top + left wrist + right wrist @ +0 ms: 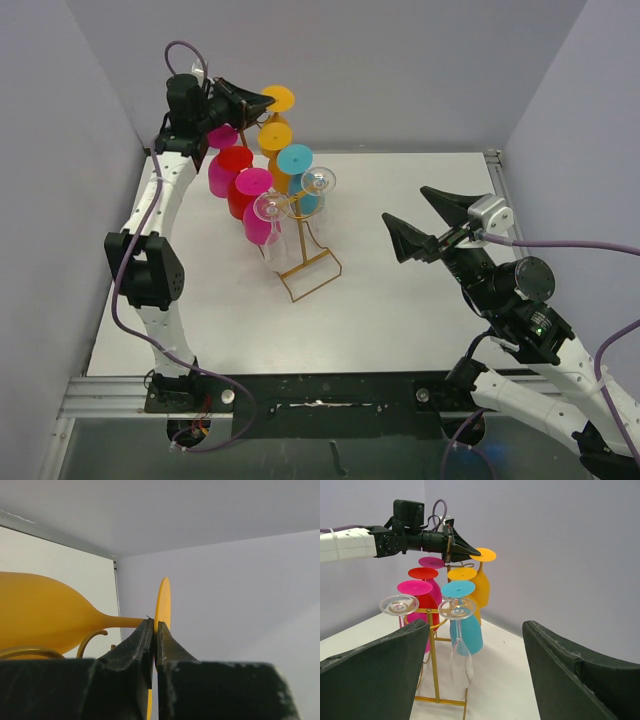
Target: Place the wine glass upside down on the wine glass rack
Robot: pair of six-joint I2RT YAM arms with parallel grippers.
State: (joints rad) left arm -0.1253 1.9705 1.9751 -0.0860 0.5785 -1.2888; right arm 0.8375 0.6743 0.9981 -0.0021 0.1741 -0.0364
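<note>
An orange wine glass (pixel 278 98) is upside down at the far end of the gold wire rack (pixel 311 276), its foot higher than the other feet. My left gripper (pixel 264 102) is shut on the rim of that foot. In the left wrist view my gripper (pixel 155 628) pinches the thin foot (pixel 163 597), the bowl (pixel 40 611) points left and a gold hook arm (pixel 91 638) curls just under the stem. The right wrist view shows the glass (pixel 482 582) and the rack post (pixel 434 655). My right gripper (pixel 404 203) is open and empty, right of the rack.
Several glasses hang upside down on the rack: pink (pixel 222 170), red (pixel 238 185), magenta (pixel 258 210), a second orange (pixel 274 140), blue (pixel 298 165) and two clear ones (pixel 318 182). The back wall stands close behind the rack. A metal rail (pixel 300 385) runs along the near table edge.
</note>
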